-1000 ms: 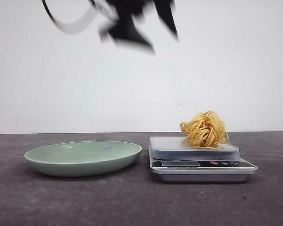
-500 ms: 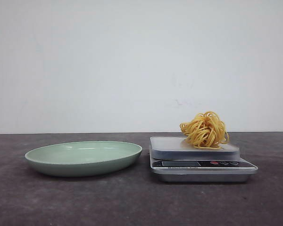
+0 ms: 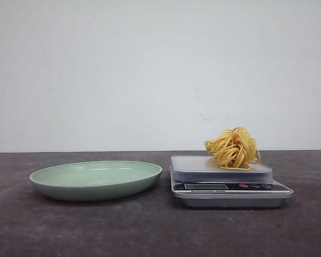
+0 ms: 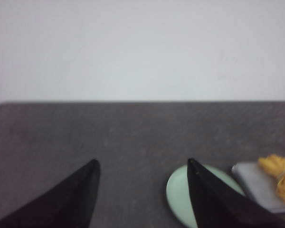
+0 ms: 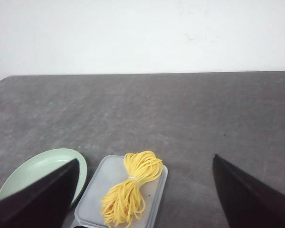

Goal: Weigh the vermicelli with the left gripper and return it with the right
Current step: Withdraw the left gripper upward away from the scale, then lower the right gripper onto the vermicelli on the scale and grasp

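The yellow vermicelli point(image 3: 232, 148) lies on the grey platform of a small kitchen scale point(image 3: 230, 184), toward its right side. In the right wrist view the vermicelli point(image 5: 131, 187) shows as a tied bundle on the scale point(image 5: 99, 194), below and between the wide-apart fingers of my right gripper point(image 5: 145, 161), which is open and empty well above it. My left gripper point(image 4: 141, 161) is open too, empty, high over the dark table with the green plate point(image 4: 178, 192) and the vermicelli point(image 4: 278, 173) off to one side. Neither gripper shows in the front view.
A shallow pale green plate point(image 3: 96, 179) sits on the dark table left of the scale, empty. The plate point(image 5: 33, 171) also shows beside the scale in the right wrist view. A white wall stands behind the table.
A blurred black arm at the top of the front view two seconds ago has left that view. The vermicelli, scale and plate have stayed put.
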You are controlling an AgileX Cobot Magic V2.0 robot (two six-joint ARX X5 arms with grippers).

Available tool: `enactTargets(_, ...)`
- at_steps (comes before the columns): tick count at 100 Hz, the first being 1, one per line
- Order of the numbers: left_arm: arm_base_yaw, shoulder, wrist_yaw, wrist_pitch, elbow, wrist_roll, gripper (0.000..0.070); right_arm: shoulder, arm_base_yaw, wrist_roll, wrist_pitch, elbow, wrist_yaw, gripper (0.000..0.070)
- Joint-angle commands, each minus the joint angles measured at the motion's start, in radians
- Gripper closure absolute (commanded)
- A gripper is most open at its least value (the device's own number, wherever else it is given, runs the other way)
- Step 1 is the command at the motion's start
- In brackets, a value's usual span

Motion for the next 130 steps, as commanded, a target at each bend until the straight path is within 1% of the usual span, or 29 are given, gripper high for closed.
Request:
enactTargets(1, 0.007, -0.014, -0.004, 0.011, -0.001, -0.044, 0.0345, 0.027, 0.014, -0.012, 0.014, 0.019, 0.003, 0.0150)
enactTargets(11, 0.041, -0.053, -0.002, 0.022, -0.034, -0.063, 0.0345, 0.055, 0.038, -0.013, 0.018, 0.019, 0.020, 0.0149)
enactTargets(20, 0.076, -0.088, 0.026, 0.023, -0.074, -0.079, 0.0345, 0.079, 0.063, -0.019, 0.040, 0.019, 0.041, 0.0149)
enactTargets(39, 0.145, -0.153, 0.158, 0.027, -0.198, -0.119, 0.0347, 0.153, 0.132, -0.016, 0.112, 0.019, 0.063, 0.0150)
enactTargets(47, 0.167, -0.171, 0.192, 0.032, -0.254, -0.122, 0.0350, 0.195, 0.168, -0.008, 0.129, 0.019, 0.090, 0.0150)
enactTargets(62, 0.178, -0.190, 0.209, 0.072, -0.338, -0.132, 0.0350, 0.298, 0.244, 0.002, 0.178, 0.026, 0.128, 0.0150)
enactTargets(72, 0.178, -0.192, 0.208, 0.095, -0.367, -0.133, 0.0350, 0.389, 0.290, 0.023, 0.181, 0.065, 0.161, 0.0151)
enactTargets(78, 0.178, -0.192, 0.208, 0.099, -0.373, -0.133, 0.0350, 0.448, 0.312, 0.032, 0.180, 0.097, 0.170, 0.0181)
enactTargets(84, 0.177, -0.192, 0.208, 0.098, -0.374, -0.133, 0.0350, 0.507, 0.329, 0.055, 0.163, 0.138, 0.185, 0.0218)
enactTargets(94, 0.177, -0.192, 0.207, 0.093, -0.374, -0.130, 0.0350, 0.615, 0.338, 0.072, 0.096, 0.229, 0.190, 0.0217)
enactTargets(108, 0.177, -0.192, 0.207, 0.090, -0.374, -0.129, 0.0350, 0.765, 0.338, 0.072, 0.005, 0.358, 0.199, 0.0217)
enactTargets(119, 0.177, -0.192, 0.206, 0.090, -0.374, -0.129, 0.0350, 0.858, 0.338, 0.074, -0.034, 0.419, 0.208, 0.0217)
enactTargets(130, 0.177, -0.192, 0.207, 0.090, -0.374, -0.129, 0.0350, 0.940, 0.338, 0.103, -0.056, 0.446, 0.206, 0.0217)
